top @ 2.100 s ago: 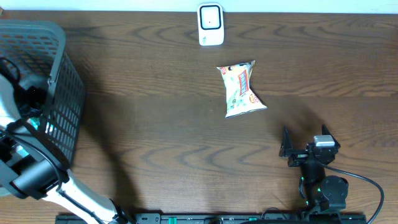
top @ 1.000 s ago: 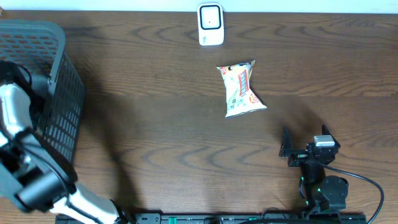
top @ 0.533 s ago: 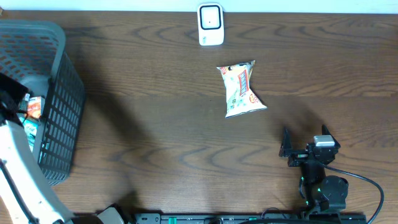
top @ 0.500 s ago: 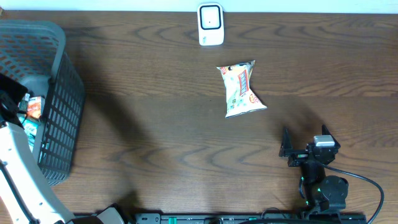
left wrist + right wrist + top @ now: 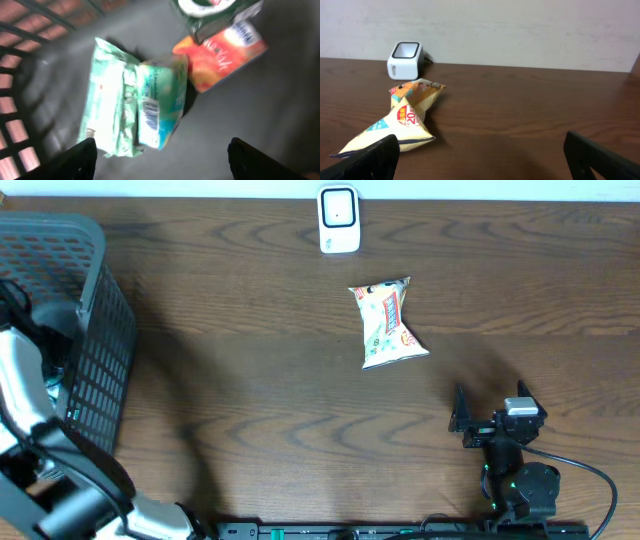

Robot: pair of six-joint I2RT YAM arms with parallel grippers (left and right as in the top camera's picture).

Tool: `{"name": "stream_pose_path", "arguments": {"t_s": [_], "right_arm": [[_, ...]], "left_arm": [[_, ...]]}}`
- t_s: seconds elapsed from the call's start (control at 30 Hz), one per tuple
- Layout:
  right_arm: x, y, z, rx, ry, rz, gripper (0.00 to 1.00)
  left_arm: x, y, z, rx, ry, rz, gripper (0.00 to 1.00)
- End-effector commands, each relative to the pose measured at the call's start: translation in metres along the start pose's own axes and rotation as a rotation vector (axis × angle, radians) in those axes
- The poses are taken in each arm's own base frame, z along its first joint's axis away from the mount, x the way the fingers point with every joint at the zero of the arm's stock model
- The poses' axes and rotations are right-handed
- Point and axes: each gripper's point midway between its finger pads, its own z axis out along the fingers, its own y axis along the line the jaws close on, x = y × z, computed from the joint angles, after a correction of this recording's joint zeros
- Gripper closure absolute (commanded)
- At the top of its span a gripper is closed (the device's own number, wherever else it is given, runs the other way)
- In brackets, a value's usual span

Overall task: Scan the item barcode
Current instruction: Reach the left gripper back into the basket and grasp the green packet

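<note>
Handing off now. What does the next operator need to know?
Left gripper: open, empty, in the basket above the green packet beside an orange carton.
Right gripper: open, empty, facing the snack bag.
The snack bag lies on the table near the scanner.
Done: packet and carton are in the basket.
Left: likely pick the snack bag, scan it, bin it.

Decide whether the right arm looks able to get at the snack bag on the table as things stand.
Probably yes. The right hand is open and faces the snack bag, with only bare table between them; nothing blocks the way.
</note>
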Motion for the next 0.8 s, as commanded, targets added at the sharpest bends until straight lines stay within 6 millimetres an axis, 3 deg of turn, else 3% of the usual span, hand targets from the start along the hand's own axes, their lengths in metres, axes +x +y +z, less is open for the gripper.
{"name": "stream_pose_path", "arguments": {"t_s": [0.0,0.17,0.33,0.53,0.77], "right_arm": [[0.0,0.002,0.0,-0.011,0.0,-0.012,0.01],[0.0,0.003,0.0,-0.011,0.0,-0.012,0.01],[0.0,0.003,0.0,-0.011,0.0,-0.012,0.01],[0.0,0.003,0.0,-0.011,0.0,-0.012,0.01],[0.0,0.003,0.0,-0.011,0.0,-0.012,0.01]], "left_arm": [[0.0,0.004,0.027,-0.042,0.027,-0.045,0.14],[-0.002,0.01,0.05,-0.061,0.045,-0.109,0.13],[-0.004,0.011,0.054,-0.061,0.043,-0.117,0.13],[0.0,-0.001,0.055,0.005,0.072,-0.12,0.22],[0.01,0.0,0.069,-0.016,0.116,-0.109,0.29]]}}
